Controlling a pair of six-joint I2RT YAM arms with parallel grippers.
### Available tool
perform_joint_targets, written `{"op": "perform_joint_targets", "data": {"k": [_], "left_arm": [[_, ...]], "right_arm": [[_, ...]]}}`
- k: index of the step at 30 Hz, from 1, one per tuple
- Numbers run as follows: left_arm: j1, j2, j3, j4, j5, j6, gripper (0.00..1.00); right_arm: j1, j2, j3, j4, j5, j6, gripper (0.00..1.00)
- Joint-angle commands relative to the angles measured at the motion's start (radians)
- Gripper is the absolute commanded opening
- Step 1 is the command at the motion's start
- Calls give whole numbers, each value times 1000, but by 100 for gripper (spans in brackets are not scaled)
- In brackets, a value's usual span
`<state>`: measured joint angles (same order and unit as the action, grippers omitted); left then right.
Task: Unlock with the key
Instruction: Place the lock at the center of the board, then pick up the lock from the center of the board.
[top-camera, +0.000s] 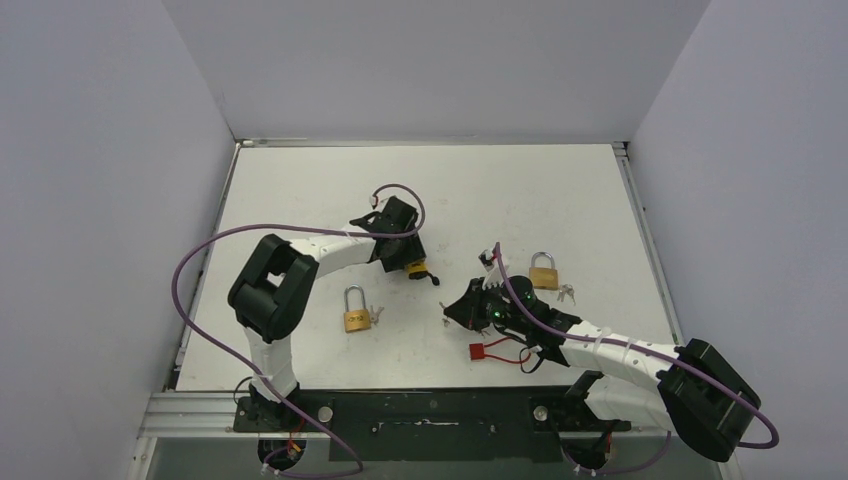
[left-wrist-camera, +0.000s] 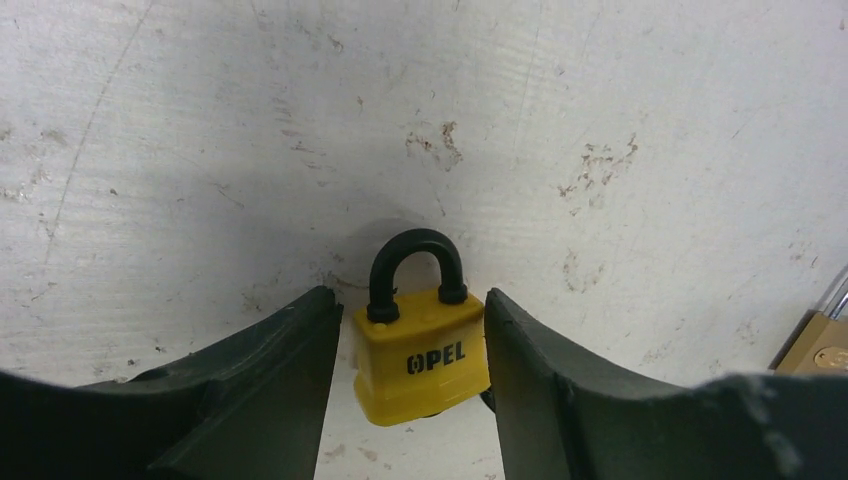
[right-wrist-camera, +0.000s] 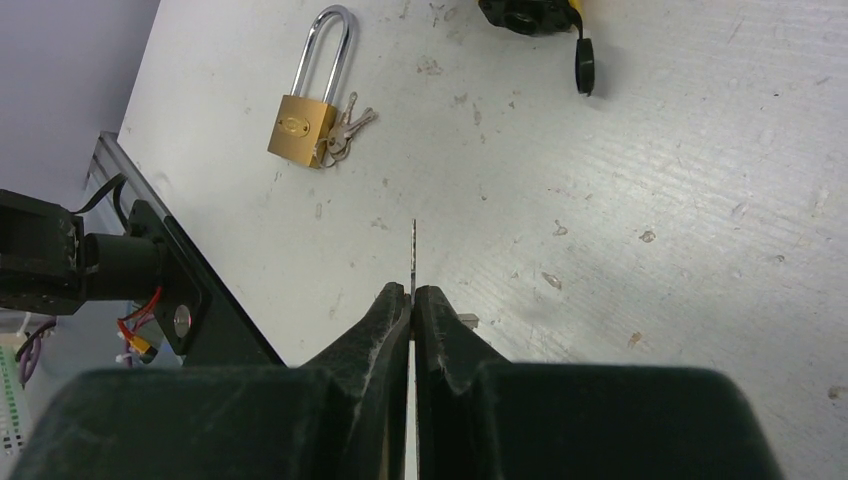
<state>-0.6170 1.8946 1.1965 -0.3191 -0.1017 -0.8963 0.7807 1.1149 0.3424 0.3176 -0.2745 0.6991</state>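
The yellow padlock (left-wrist-camera: 420, 365) carries black lettering on its face that reads "OPEL"; the first character is stylised and may be a logo. The oval badge (right-wrist-camera: 292, 125) on the brass padlock (right-wrist-camera: 303, 120) is too small to read.

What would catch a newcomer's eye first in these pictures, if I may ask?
Most striking is the yellow padlock with its black shackle, lying on the table left of centre, framed closely by the left gripper. Next, the right gripper, nearer the front, is pinched shut on a thin key. Two brass padlocks lie apart, one front left and one toward the right.
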Motion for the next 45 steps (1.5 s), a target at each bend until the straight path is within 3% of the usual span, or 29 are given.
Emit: {"op": "perform_joint_targets", "data": {"k": [1, 8, 16, 25, 27, 33, 37, 45], "left_arm": [[-1, 59, 0, -68, -63, 34, 56], [-38, 77, 7, -94, -105, 34, 67], [-90, 117, 66, -219, -225, 38, 58], [-131, 181, 124, -291, -248, 60, 62], [-136, 188, 123, -296, -247, 62, 57], [-147, 184, 121, -303, -234, 65, 28], [-146, 144, 105, -276, -207, 54, 2], [-144, -21, 18, -156, -71, -51, 0]], "right_arm": [[8, 4, 38, 28, 21, -9, 0], [8, 24, 41, 44, 23, 3, 0], [7, 40, 38, 53, 30, 12, 0], [11, 69, 38, 79, 34, 19, 0], [13, 74, 40, 88, 37, 21, 0], [22, 89, 60, 95, 46, 20, 0], [33, 102, 70, 102, 53, 20, 0], [85, 121, 66, 188, 69, 18, 0]]}}
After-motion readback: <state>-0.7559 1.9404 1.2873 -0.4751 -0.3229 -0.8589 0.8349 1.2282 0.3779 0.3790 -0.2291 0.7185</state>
